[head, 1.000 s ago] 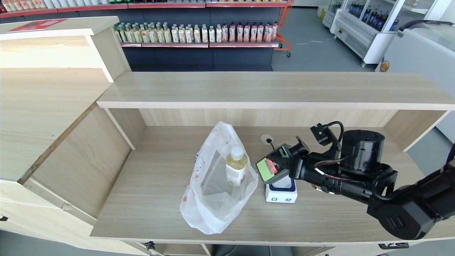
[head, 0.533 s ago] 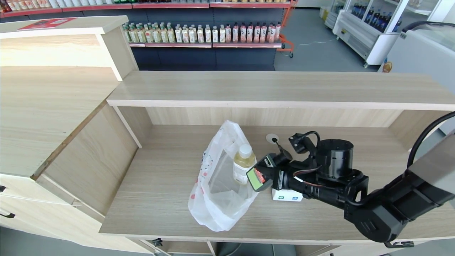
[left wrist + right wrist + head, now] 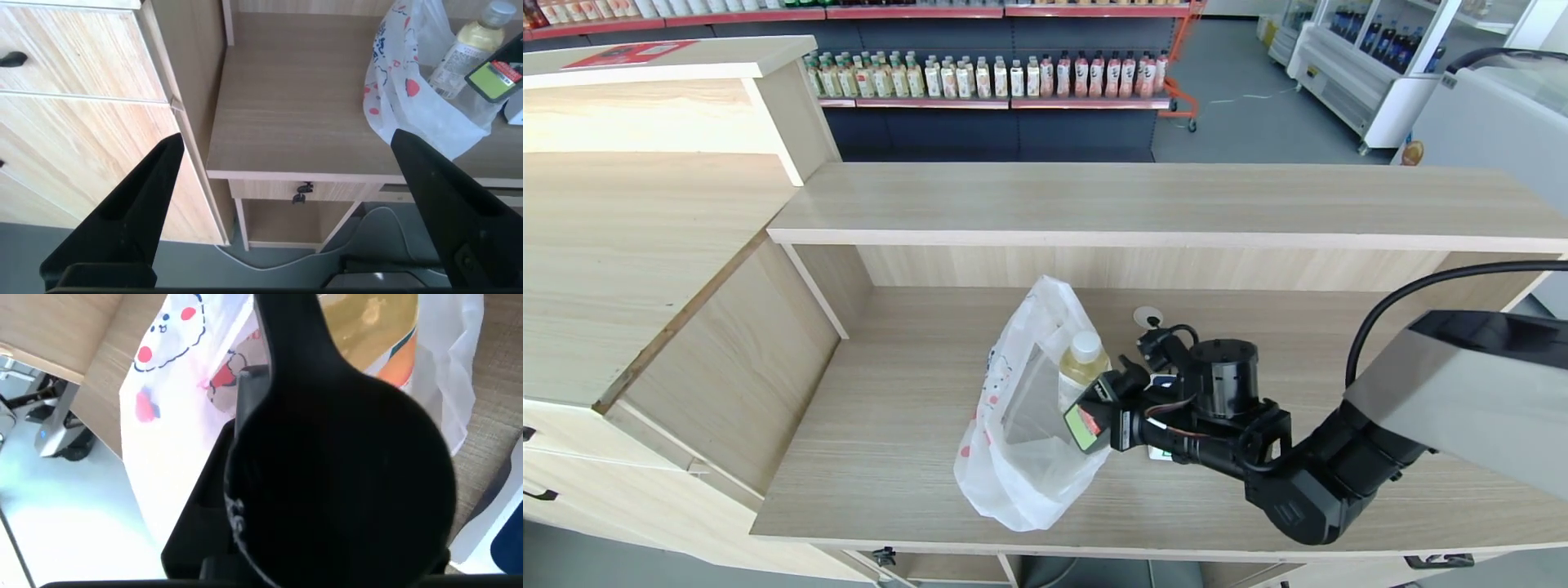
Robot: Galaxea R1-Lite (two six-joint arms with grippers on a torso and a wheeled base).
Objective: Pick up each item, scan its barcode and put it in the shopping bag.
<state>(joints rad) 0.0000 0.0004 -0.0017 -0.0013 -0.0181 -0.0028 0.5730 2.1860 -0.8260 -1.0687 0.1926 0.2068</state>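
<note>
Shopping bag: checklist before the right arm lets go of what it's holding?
1. Grip: right gripper shut on green-labelled item - ok.
2. Shopping bag mouth open - ok.
3. Item fully over the opening: it sits at the bag's rim - cannot tell.
4. Bottle upright in bag, close beside the item; clearance - cannot tell.
5. Left gripper open, off the counter, away from bag - ok.
6. Barcode read at scanner - cannot tell.
</note>
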